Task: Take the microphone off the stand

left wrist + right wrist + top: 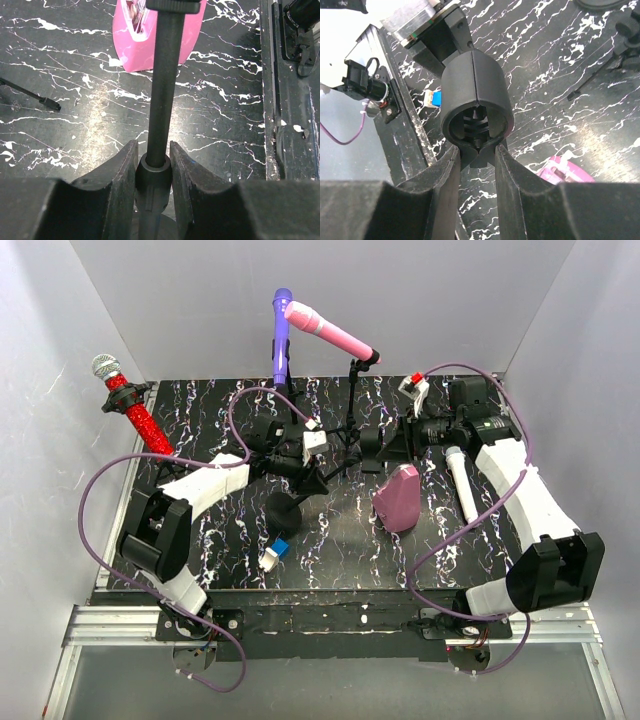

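While tight around pole point(164, 90), left end effector point(152, 152)

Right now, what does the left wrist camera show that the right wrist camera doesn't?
Only the left wrist view shows the left gripper closed on the stand's pole. Only the right wrist view shows the right gripper pinching an empty black clip, with a small blue-and-white item behind it. Both show the pink case and the black marbled table.
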You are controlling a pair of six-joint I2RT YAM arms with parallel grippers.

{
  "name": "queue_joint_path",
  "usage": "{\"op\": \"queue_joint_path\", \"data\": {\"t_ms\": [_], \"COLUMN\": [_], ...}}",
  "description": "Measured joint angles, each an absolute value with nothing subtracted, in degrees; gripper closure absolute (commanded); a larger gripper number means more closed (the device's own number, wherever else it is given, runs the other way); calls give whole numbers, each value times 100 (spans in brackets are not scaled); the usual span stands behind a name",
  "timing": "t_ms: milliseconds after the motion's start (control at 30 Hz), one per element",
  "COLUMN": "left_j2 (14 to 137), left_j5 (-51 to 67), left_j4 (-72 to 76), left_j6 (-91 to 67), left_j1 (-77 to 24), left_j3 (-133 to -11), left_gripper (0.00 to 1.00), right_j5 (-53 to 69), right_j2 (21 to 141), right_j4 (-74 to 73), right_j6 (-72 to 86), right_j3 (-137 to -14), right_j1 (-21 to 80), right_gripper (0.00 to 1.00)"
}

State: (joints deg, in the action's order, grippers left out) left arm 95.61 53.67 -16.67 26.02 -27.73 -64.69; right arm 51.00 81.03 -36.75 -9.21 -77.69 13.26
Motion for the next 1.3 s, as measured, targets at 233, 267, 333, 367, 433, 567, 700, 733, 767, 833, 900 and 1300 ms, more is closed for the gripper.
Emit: {"op": "queue_joint_path", "data": {"t_ms": [233,267,333,367,433,567,700,733,767,833,900,1300], "left_j2": [9362,9356,9334,9327,9325,9325,9325,9325,9325,9325,9325,8361], "left_j5": [5203,5194,5179,5164,5142,5107,5094,5094,5096,5096,5087,1258], "left_j4": [-1387,-1365,-1319,-1306,-1280,-1221,-1205,-1210,-1223,-1249,-1264,650], "left_j6": [2805,2810,2829,2836,2836,2814,2797,2788,2788,2777,2738,2233], "left_j1": [-2869,-2869,-2869,-2869,-2869,-2869,-2867,-2867,-2867,-2862,-2858,-4112], "left_j3": [-6208,-6193,-6158,-6152,-6145,-6132,-6132,-6132,-6132,-6132,-6132,-4775], "left_gripper": [100,100,100,100,100,100,100,100,100,100,100,57], "right_j5": [5085,5089,5107,5120,5157,5229,5317,5328,5332,5330,5334,4860], "right_j2": [8025,8040,8088,8119,8191,8302,8407,8425,8447,8497,8554,8611], "right_j4": [-3208,-3170,-3089,-3052,-2963,-2797,-2635,-2593,-2532,-2401,-2294,-2364], "right_j6": [-154,-117,-10,34,137,287,405,438,480,587,687,1203], "right_j3": [-7520,-7520,-7522,-7522,-7524,-7524,-7522,-7522,-7522,-7522,-7522,-7620], "right_j1": [1330,1341,1352,1352,1352,1347,1347,1347,1347,1352,1354,1378], "right_gripper": [55,55,53,53,52,50,53,58,63,74,86,99]}}
